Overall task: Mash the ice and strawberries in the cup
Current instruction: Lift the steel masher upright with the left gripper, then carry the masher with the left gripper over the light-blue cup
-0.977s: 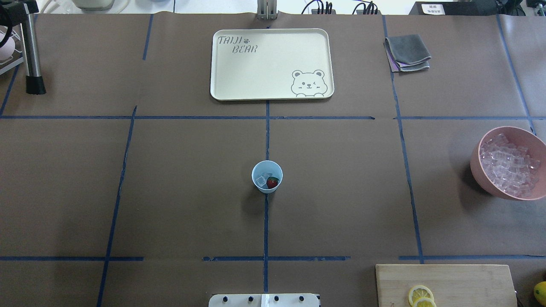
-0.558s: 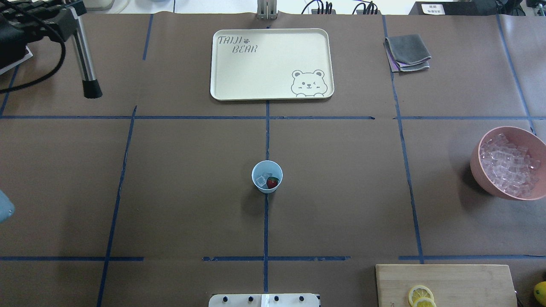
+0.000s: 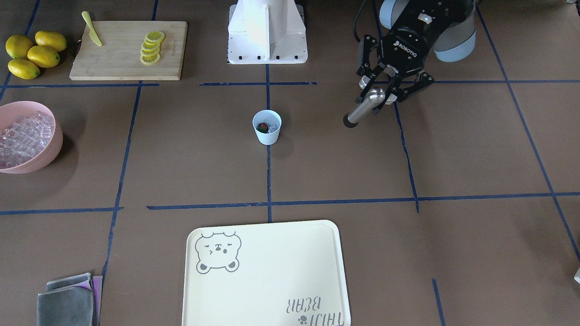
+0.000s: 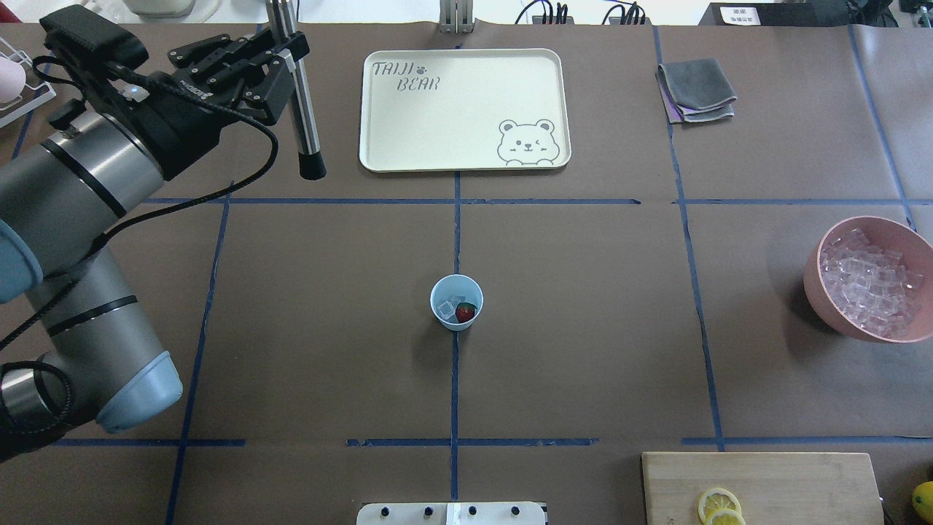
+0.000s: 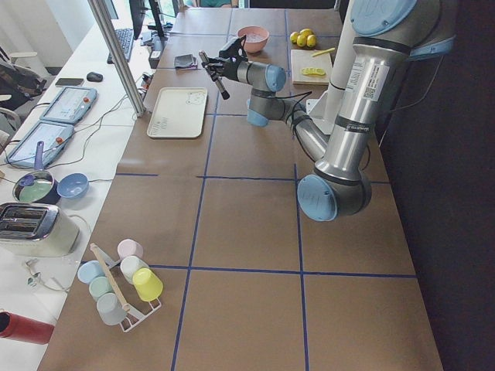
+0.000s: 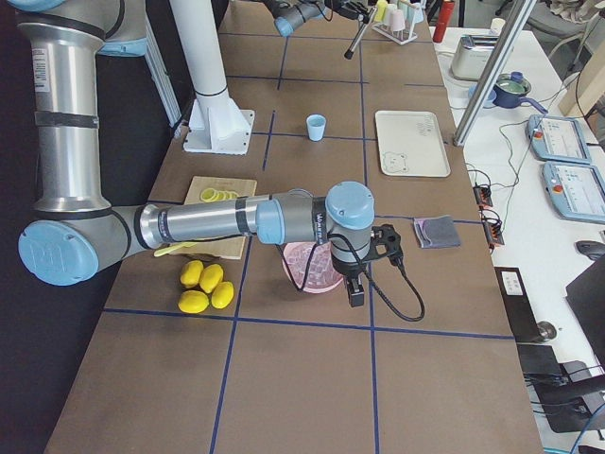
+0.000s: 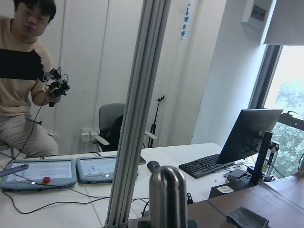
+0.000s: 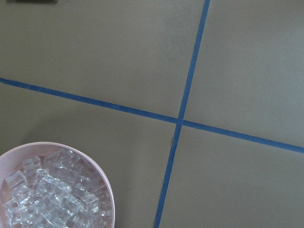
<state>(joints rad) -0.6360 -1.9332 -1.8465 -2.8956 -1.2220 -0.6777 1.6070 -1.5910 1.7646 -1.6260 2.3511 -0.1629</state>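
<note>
Front view: the small light-blue plastic cup point(image 3: 267, 131) stands near the middle of the brown paper-covered bench point(image 3: 344, 167). Inside it lie one tiny red strawberry point(image 3: 261, 127) and a few clear, glassy ice cubes point(image 3: 272, 128), all whole.
Top view: the left pincer point(image 4: 288, 58) is pinching a long, shiny metal masher point(image 4: 305, 124) with a black tip. It is well apart from the cup, beside the smooth cream bear tray point(image 4: 466, 109).
Left side view: the masher is tilted.
Right side view: the right pincer point(image 6: 356, 288) is near the big round pink bowl point(image 6: 293, 270). It is spread wide open.
Left wrist view: the masher's rounded top, and a room.
Right wrist view: the bowl's rim and a bumpy pile of ice.
Done: the cup looks filled and the masher is picked up.
Left: all the mashing, I think.
</note>
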